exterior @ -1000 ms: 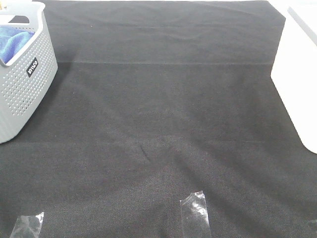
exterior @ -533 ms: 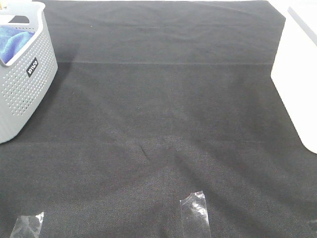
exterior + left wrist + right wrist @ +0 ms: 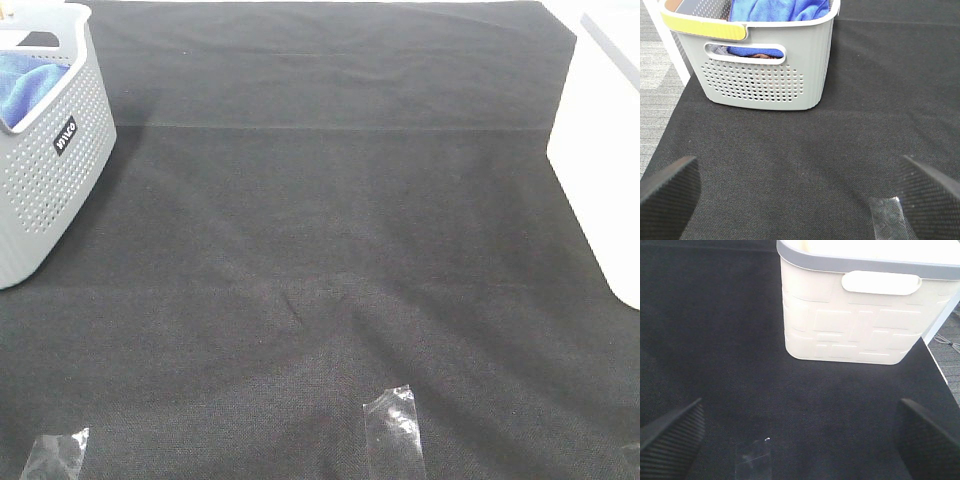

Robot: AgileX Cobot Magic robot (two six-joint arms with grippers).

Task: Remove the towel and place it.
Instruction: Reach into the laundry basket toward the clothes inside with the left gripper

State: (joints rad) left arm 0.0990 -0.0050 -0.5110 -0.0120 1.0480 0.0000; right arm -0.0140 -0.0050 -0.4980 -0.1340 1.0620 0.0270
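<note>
A blue towel (image 3: 25, 85) lies inside the grey perforated basket (image 3: 50, 170) at the far left of the black-covered table; in the left wrist view the towel (image 3: 777, 9) fills the basket (image 3: 765, 75) top. My left gripper (image 3: 800, 200) is open and empty, a short way in front of the basket, its fingers (image 3: 667, 195) apart over the cloth. My right gripper (image 3: 800, 440) is open and empty, facing the white bin (image 3: 865, 305). Neither gripper shows in the exterior view.
The white bin (image 3: 600, 160) stands at the right edge of the table. Clear tape pieces (image 3: 395, 430) lie on the black cloth (image 3: 320, 220) near the front edge, another at the front left (image 3: 55, 455). Grey floor (image 3: 655, 60) lies beyond the table's left edge.
</note>
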